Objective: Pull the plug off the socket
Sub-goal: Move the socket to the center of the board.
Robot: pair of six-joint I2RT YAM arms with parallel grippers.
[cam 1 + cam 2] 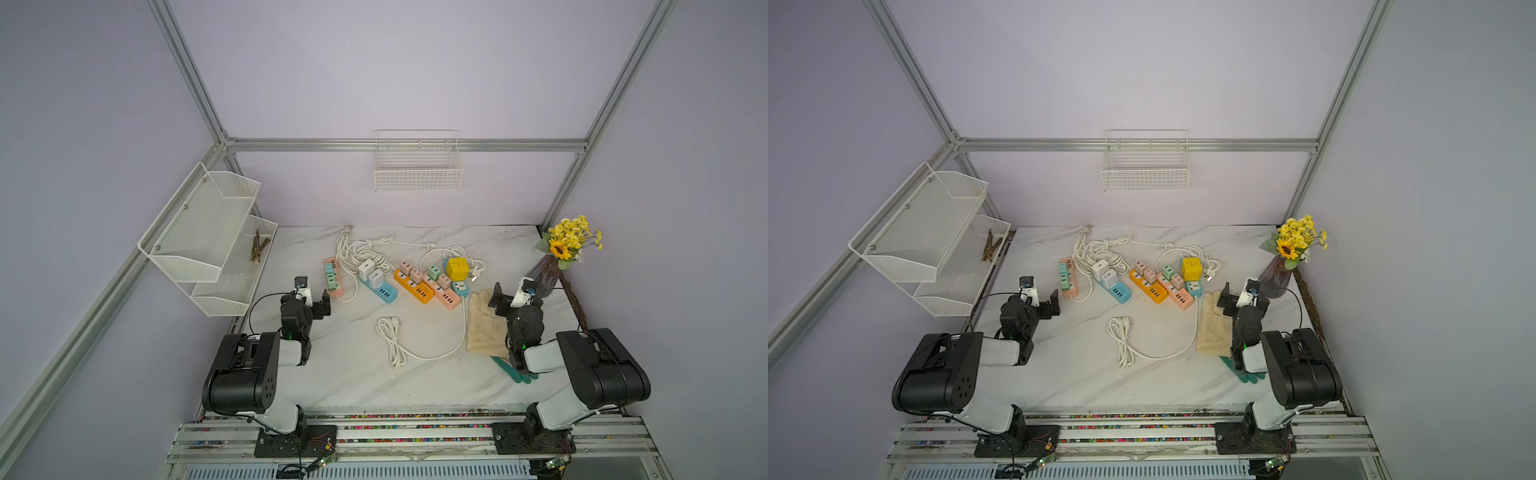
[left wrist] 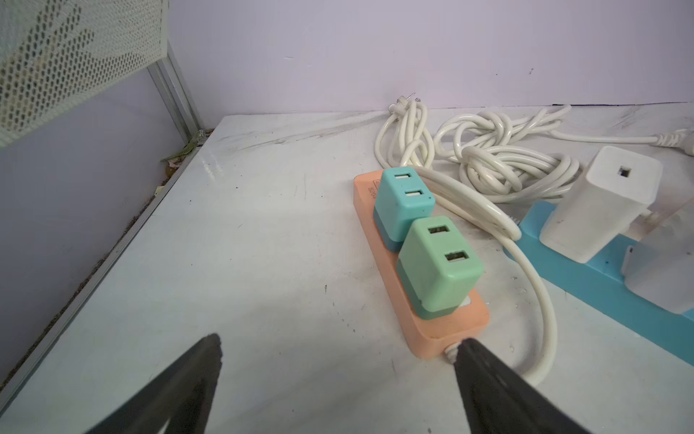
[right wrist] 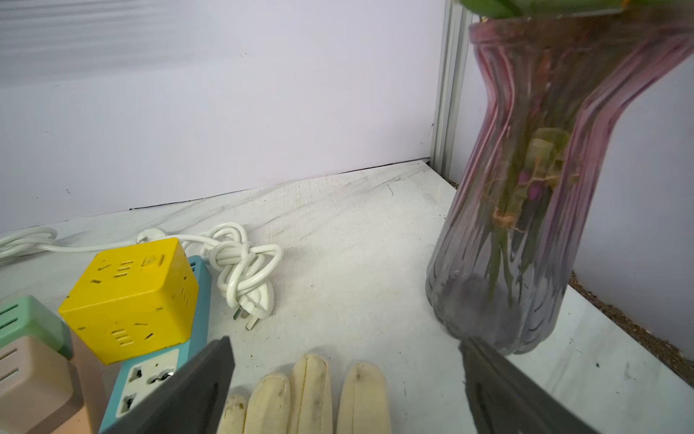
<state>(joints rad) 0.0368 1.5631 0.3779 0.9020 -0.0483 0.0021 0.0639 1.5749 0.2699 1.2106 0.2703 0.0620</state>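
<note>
A peach socket strip point(image 2: 390, 270) lies just ahead of my left gripper point(image 2: 340, 342), with a teal plug point(image 2: 403, 201) and a green plug point(image 2: 437, 263) seated in it. In both top views this strip point(image 1: 332, 279) point(image 1: 1066, 279) is the leftmost of several. The left gripper point(image 1: 326, 304) hovers open just short of the strip's cable end, holding nothing. The right gripper point(image 1: 496, 298) point(image 3: 345, 342) hangs open and empty over the fingertips of a beige glove point(image 3: 311, 390). A yellow cube socket point(image 3: 129, 297) sits on a small blue socket point(image 3: 150, 375) beside it.
A blue strip point(image 1: 380, 289) carries white plugs point(image 1: 366, 269), and an orange strip point(image 1: 413, 286) and another peach strip point(image 1: 445, 296) carry small plugs. White cables point(image 1: 365, 247) tangle behind them. A loose cord point(image 1: 392, 340) lies mid-table. A flower vase point(image 3: 525, 210) stands close beside the right gripper. A mesh rack point(image 1: 208, 237) hangs at the left.
</note>
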